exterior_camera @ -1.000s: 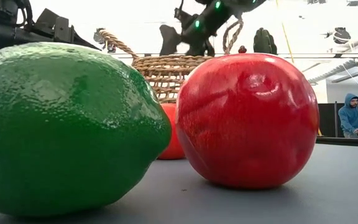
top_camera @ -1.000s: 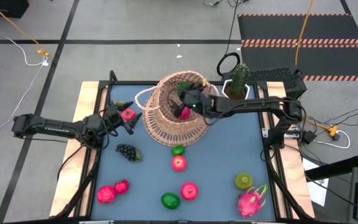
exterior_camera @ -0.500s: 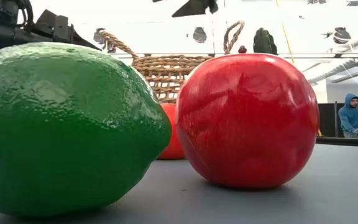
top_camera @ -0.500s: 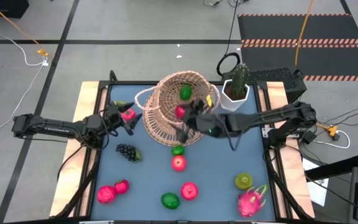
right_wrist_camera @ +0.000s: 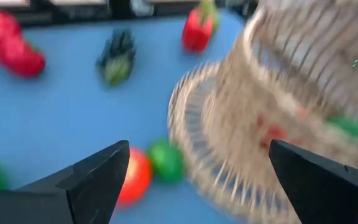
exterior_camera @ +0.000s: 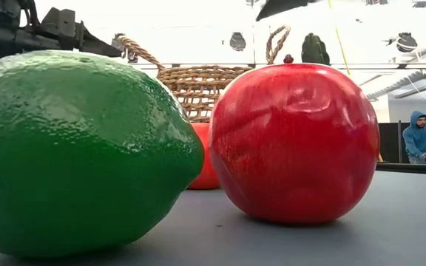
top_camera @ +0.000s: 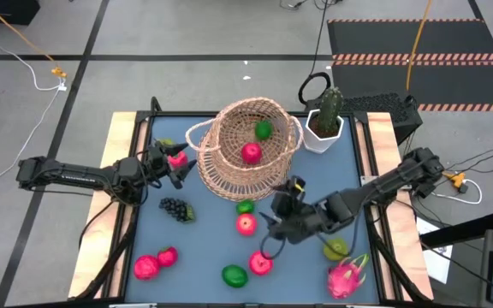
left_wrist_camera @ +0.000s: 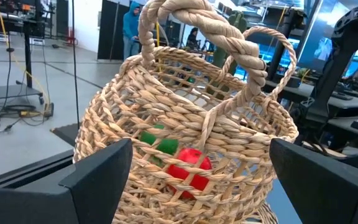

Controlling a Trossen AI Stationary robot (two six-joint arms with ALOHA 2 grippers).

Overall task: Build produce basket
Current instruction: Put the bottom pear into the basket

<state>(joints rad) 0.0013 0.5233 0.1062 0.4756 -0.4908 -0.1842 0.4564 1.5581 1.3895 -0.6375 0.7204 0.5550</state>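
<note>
The right gripper point(top_camera: 274, 224), jaws wide and empty, hangs over 1 apple point(top_camera: 246, 224); a careless descent could knock it rolling across the table.

High view: even, flat overhead light, soft short shadows under the basket point(top_camera: 245, 150), no glare on the table point(top_camera: 204, 248). Low view: sky-white background blown out behind the basket point(exterior_camera: 198, 89); the lime point(exterior_camera: 80, 151) and apple point(exterior_camera: 294, 140) in front of it fill the frame, with soft highlights on the apple's top. Left wrist view: basket point(left_wrist_camera: 185, 143) sharp, room behind it dimmer, bluish. Right wrist view: heavy motion blur, basket point(right_wrist_camera: 278, 118) smeared, fruit beside it soft blobs.
</note>
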